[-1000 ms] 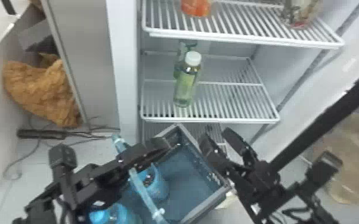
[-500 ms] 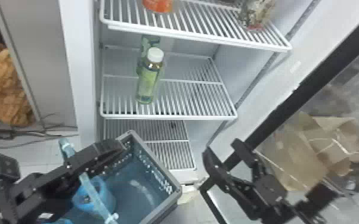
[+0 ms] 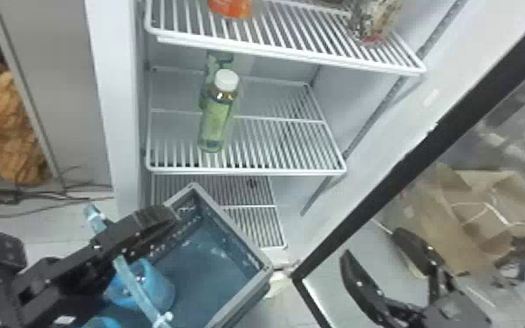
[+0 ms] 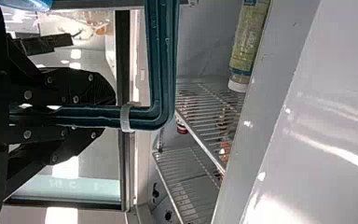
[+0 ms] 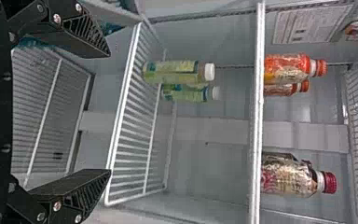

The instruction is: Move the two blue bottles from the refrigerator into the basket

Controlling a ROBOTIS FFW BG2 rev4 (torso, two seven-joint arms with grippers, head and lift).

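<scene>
Shelf edge (image 3: 248, 172) runs above the open basket (image 3: 231, 224).

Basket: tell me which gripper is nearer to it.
Left. The left gripper is closed on the handle of the basket; the right gripper is open, off to the basket's right in the head view and apart from it.

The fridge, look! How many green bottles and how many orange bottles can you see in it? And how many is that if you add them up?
Green bottles: 2
Orange bottles: 2
Total: 4
</scene>
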